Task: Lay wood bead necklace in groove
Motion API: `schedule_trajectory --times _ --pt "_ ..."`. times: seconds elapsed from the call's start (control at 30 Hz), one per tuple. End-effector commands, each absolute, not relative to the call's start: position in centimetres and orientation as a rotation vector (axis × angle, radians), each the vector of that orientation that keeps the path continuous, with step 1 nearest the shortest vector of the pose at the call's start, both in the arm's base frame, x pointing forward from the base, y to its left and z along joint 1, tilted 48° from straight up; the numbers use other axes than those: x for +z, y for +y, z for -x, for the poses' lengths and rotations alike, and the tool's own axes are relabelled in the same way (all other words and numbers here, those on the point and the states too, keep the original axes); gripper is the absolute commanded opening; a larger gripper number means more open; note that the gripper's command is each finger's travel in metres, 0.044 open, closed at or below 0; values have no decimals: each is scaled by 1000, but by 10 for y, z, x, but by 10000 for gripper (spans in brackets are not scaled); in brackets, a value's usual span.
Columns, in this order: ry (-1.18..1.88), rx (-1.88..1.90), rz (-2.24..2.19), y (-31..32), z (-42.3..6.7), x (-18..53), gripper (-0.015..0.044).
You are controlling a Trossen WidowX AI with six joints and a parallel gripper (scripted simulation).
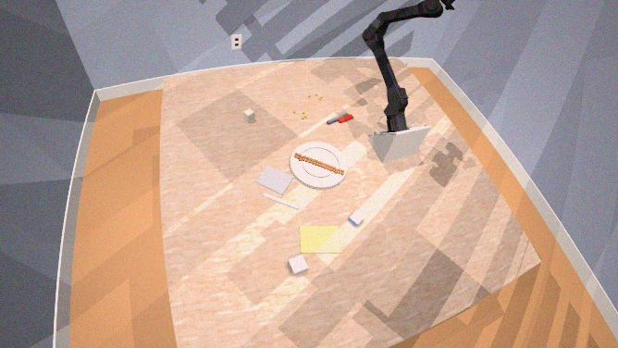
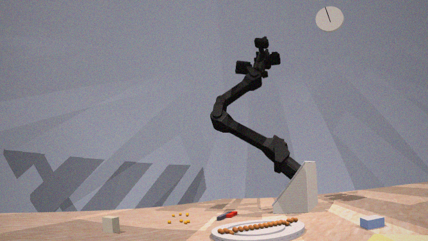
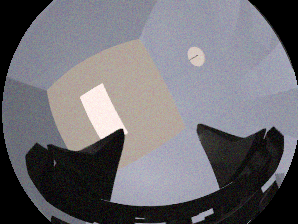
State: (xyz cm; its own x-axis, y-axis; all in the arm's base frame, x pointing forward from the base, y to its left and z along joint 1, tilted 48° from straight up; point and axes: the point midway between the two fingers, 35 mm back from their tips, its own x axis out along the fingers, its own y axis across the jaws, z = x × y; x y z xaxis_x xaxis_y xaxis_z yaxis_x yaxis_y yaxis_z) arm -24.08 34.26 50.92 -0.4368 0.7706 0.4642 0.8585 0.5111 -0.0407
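One thing matters for your next move: the string of round brown wood beads (image 1: 319, 163) is nowhere near the jaws. You've got the black parallel-jaw gripper (image 2: 262, 51) parked way up high, at the top of the folded arm, and the wrist view shows its two dark fingers spread wide with nothing between them, just wall, ceiling and a round wall clock (image 3: 194, 55), so it's pointing up and away from the work. Meanwhile the necklace is lying stretched out straight across the round white bead board (image 1: 305, 178), running like a chord from the board's far-left rim to its near-right rim in the top view. So it's resting on the board but cutting over the ringed groove rather than curled along it, at least as far as I can tell from here. The board sits on the table just left of and nearer than the grey wedge base (image 2: 299, 190) the arm is mounted on, so you're basically reaching down and forward from the mount. My take: you'll want to swing the wrist down and line the fingers up across the strand's long axis, not along it, probably near one end so you can drag it round. Watch the small red and grey tool (image 1: 339, 119) just beyond the board, and the loose yellow beads (image 1: 305, 113) further off.
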Motion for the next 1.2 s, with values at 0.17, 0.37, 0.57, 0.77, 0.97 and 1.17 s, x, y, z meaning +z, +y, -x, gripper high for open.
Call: schedule_trajectory --times 0.17,0.37,0.57,0.77,0.97,1.17 --pt "-2341 -311 1422 356 232 499 250" --pt "-2361 -370 1586 383 213 477 250" --pt "-2377 -425 1752 406 190 455 250" --pt "-2377 -506 1897 421 163 440 250" --pt "-2385 -553 2069 440 135 416 250" --pt "-2397 -578 2254 457 104 388 250"
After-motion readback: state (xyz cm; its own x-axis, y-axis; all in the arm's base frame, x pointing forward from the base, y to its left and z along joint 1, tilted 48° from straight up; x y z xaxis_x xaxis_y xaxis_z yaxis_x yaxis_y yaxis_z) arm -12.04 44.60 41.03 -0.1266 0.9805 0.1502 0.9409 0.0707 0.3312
